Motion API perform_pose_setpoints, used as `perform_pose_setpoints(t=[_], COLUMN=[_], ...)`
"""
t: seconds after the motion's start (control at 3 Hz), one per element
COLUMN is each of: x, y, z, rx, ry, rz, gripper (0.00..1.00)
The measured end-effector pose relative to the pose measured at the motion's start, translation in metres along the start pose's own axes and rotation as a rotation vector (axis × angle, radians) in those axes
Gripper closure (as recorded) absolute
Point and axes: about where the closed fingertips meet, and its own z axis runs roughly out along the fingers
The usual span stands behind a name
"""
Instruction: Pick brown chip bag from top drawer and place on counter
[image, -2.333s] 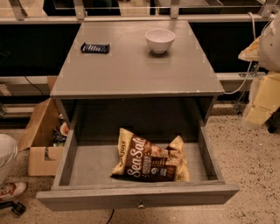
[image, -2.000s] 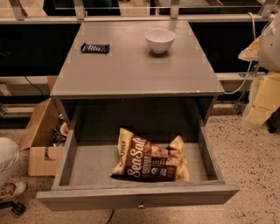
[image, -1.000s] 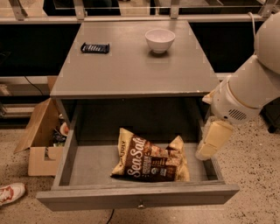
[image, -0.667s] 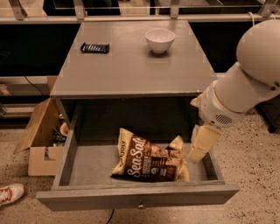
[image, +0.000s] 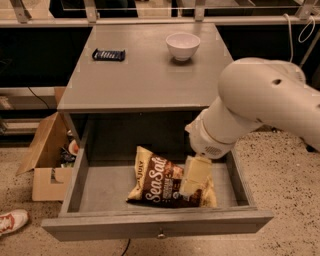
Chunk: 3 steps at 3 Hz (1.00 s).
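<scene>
Leftward and lower now, the gripper (image: 194, 176) hangs over the right end of the chip bag (image: 156, 181) in the drawer (image: 102, 187). Its hold cannot be told.

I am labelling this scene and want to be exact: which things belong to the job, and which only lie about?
For the job: brown chip bag, lying in the open top drawer; counter; pincer, low over the bag, inside the drawer.
Lying about: white bowl and dark wrapper on the counter; cardboard box and shoe on the floor.
</scene>
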Motion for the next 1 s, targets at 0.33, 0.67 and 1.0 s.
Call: perform_pose_setpoints(t=[0.33, 0.67, 1.0], x=[-0.011, -0.011, -0.006], y=[-0.003, -0.017, -0.028], z=[0.035, 0.059, 0.080], rx=[0.003, 0.032, 0.041], ry=[0.008, 0.017, 0.021], rz=[0.000, 0.015, 0.030], gripper=[0.00, 0.00, 0.00])
